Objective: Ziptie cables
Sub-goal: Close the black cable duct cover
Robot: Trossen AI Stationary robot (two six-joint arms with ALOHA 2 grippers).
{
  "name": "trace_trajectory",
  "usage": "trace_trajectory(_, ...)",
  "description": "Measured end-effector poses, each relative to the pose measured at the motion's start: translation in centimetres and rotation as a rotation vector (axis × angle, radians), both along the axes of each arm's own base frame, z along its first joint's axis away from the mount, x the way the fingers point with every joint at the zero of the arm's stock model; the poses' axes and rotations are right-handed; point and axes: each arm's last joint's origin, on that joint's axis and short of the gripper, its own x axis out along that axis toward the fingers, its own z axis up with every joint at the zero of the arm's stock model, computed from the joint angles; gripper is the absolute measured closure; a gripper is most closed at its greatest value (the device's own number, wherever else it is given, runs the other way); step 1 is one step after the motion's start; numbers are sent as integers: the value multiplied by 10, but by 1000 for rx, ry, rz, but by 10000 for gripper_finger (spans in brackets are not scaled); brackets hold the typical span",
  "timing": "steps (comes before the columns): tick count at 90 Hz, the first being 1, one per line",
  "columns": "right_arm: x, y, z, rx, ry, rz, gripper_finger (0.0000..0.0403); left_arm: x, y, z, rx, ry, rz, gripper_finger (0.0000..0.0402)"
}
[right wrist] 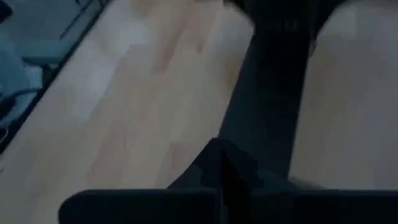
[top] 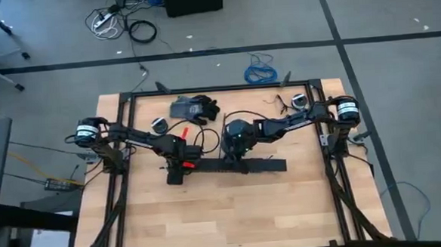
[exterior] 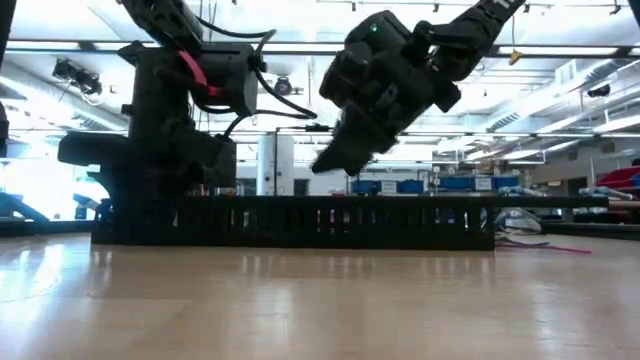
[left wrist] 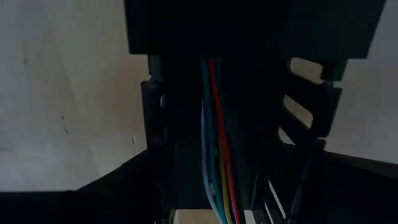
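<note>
Cables (left wrist: 216, 149) sit inside the black slotted duct (top: 230, 167), mid-table. Left gripper (top: 176, 170) is down at its 9 o'clock end, right gripper (top: 235, 149) hangs over the middle; can't tell either claw's opening. I'd keep those thin, floppy, colourful strands bunched while cinching.

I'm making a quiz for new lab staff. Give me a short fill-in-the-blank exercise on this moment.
1. The long black slotted strip lies on the ____ table.
2. The left gripper is at the strip's ____ end in the high view.
3. The black gloves lie toward the table's ____ edge in the high view.

Missing words: wooden; left; far
</note>
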Motion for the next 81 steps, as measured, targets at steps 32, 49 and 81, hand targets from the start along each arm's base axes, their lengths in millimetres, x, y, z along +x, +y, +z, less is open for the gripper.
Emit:
trace_trajectory(32, 6, 1, -27, 8, 71, -18, 403, 1, 0, 0, -5, -5, -1, 147)
trace_trajectory(49, 9, -2, -33, 30, 62, -14, 403, 4, 0, 4, -6, -6, -9, 147)
trace_trajectory(81, 9, -2, -34, 36, 69, -8, 403, 12, 1, 6, 30, -73, -68, 134)
